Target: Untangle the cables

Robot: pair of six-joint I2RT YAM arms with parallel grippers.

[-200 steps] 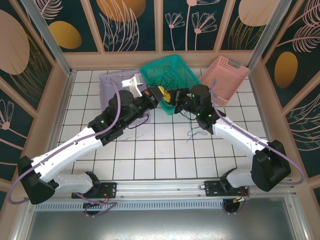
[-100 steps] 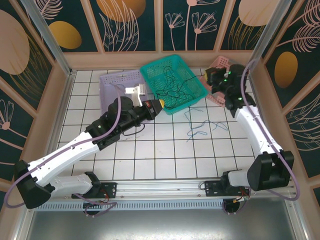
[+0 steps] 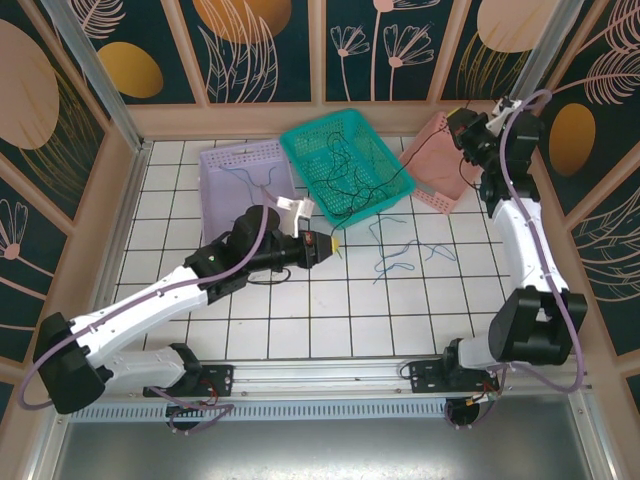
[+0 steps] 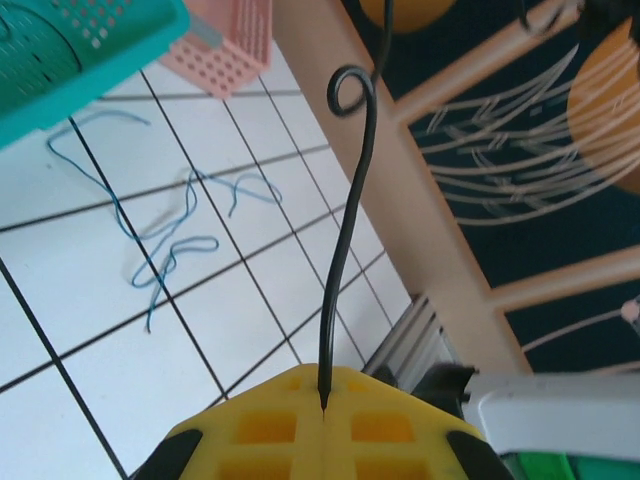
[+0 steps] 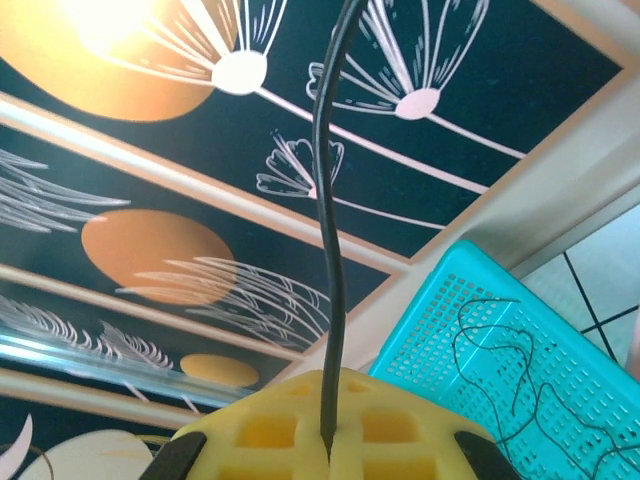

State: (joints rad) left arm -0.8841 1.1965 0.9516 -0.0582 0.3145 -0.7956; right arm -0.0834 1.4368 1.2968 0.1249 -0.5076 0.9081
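Pulling-apart step, I judge. Left end effector [image 4: 325, 398] clamped on black cable [image 4: 343, 250], near centre. Right end effector [image 5: 328, 440] clamped on black cable too, far right. Blue cable [image 3: 405, 256] lies loose on desk [image 3: 300, 310], right of centre. Next: lift black clear of teal basket [image 3: 392, 160].

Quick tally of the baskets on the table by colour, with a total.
purple basket: 1
teal basket: 1
pink basket: 1
Total: 3
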